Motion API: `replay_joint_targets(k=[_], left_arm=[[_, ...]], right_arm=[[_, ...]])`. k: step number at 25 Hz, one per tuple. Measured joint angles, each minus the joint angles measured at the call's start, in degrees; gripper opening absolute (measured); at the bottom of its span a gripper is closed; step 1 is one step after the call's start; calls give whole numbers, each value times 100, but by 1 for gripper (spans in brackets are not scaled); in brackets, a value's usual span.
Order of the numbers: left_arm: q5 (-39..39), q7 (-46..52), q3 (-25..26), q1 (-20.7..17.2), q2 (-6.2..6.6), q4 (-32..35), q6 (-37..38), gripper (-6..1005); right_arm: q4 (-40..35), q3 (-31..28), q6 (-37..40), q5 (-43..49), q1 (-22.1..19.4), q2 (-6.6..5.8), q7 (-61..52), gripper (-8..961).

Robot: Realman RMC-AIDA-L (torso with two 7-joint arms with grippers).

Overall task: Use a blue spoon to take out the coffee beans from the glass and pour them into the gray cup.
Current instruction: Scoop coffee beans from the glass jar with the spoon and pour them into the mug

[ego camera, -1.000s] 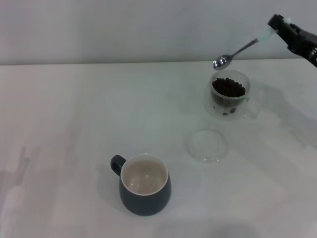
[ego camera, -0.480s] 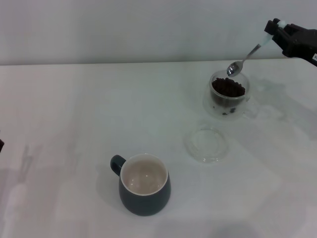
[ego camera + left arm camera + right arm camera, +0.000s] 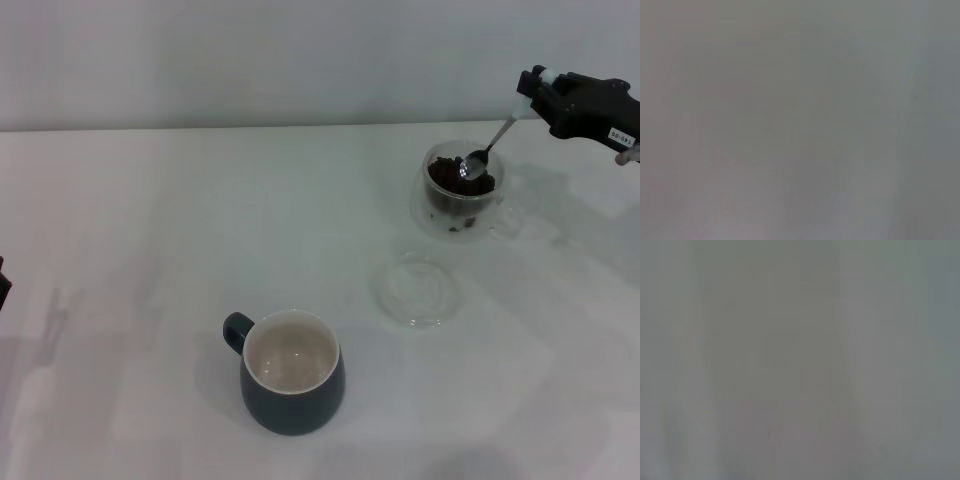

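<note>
In the head view my right gripper point(image 3: 532, 92) comes in from the upper right and is shut on the pale handle of the blue spoon point(image 3: 492, 143). The spoon slants down to the left, its metal bowl resting on the coffee beans point(image 3: 452, 178) inside the glass point(image 3: 462, 190) at the back right of the table. The gray cup point(image 3: 292, 371), cream inside and holding nothing, stands near the front centre with its handle to the left. A dark sliver at the left edge is my left arm point(image 3: 3, 283); its gripper is out of sight. Both wrist views show only blank grey.
A flat clear glass dish point(image 3: 418, 290) lies on the white table point(image 3: 150, 230) between the glass and the gray cup. A pale wall runs along the back of the table.
My right gripper has moved left and down, tilting the spoon steeper. The spoon's bowl went from above the glass's far rim down onto the beans.
</note>
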State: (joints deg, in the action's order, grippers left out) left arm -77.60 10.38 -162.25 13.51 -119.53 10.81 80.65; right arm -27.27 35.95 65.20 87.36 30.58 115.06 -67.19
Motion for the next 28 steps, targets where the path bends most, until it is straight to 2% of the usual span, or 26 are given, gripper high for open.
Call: replay_joint_targets(k=[17, 28], left_arm=[[-84, 17, 0, 72, 8, 65, 1, 800], [-87, 17, 3, 82, 9, 17, -1, 800]], right_arm=[[45, 192, -240, -8, 0, 3, -94, 144], [29, 343, -551, 4, 0, -13, -1143, 143]])
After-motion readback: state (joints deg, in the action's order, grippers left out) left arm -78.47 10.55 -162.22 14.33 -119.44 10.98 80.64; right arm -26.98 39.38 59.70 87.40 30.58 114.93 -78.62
